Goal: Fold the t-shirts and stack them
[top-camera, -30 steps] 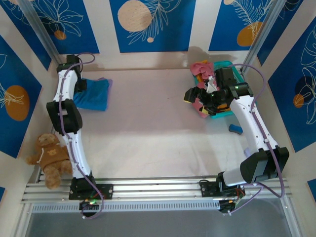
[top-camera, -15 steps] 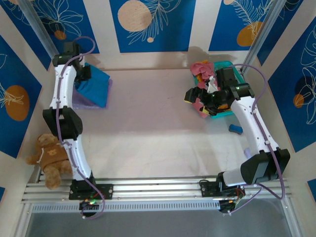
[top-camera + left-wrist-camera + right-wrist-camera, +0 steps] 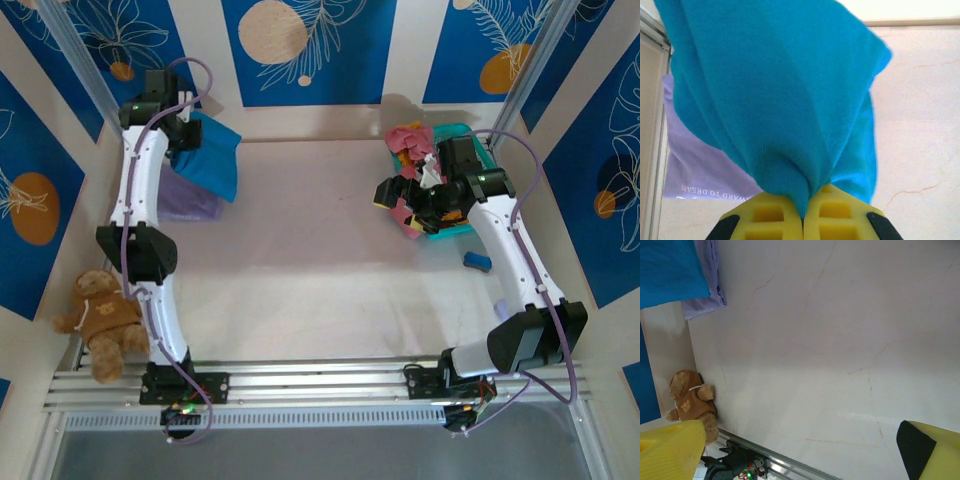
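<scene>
Lifted higher than a second ago, the teal t-shirt (image 3: 780, 100) hangs from the left gripper (image 3: 802, 218), its yellow pads pinched together on the cloth, above the tabletop's (image 3: 320, 260) far left corner. Beneath lies the lavender t-shirt (image 3: 695, 170), printed "…WARD TO DREAM". The right gripper (image 3: 800, 432) gapes wide, holding nothing.

Open table (image 3: 310, 260) middle between teal-blue t-shirt (image 3: 215, 160) and basket (image 3: 452, 233)

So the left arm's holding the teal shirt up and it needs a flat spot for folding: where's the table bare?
The middle of the table is bare, from the lavender t-shirt across to the pink t-shirts. It's crowded far right, where those pile around the turquoise basket.
</scene>
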`<state>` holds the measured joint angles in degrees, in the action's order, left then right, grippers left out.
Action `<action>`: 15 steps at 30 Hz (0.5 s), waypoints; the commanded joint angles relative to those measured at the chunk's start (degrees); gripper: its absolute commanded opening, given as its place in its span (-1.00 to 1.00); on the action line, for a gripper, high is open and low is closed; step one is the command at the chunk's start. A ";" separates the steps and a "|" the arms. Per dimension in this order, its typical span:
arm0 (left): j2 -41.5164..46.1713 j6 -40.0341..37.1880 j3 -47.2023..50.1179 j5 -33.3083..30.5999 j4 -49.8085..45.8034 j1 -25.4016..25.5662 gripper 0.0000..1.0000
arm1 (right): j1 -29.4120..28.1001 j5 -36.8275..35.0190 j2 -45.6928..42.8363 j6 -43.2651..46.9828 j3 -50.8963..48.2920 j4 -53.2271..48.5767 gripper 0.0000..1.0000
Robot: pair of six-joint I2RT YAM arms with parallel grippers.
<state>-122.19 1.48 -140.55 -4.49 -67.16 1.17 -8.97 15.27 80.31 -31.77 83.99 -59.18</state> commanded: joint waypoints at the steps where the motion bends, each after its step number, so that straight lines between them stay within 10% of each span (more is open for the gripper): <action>1: -1.79 -4.20 -2.92 0.57 -0.79 0.97 -1.00 | 0.18 1.43 0.16 0.56 0.39 -0.15 0.98; 15: -3.87 -10.76 -5.96 1.71 -1.19 2.61 -1.00 | 0.03 1.34 0.59 0.46 0.64 -0.24 0.98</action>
<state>-126.26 -6.68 -143.96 -4.08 -68.66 3.46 -8.97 15.27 80.47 -31.77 83.99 -59.20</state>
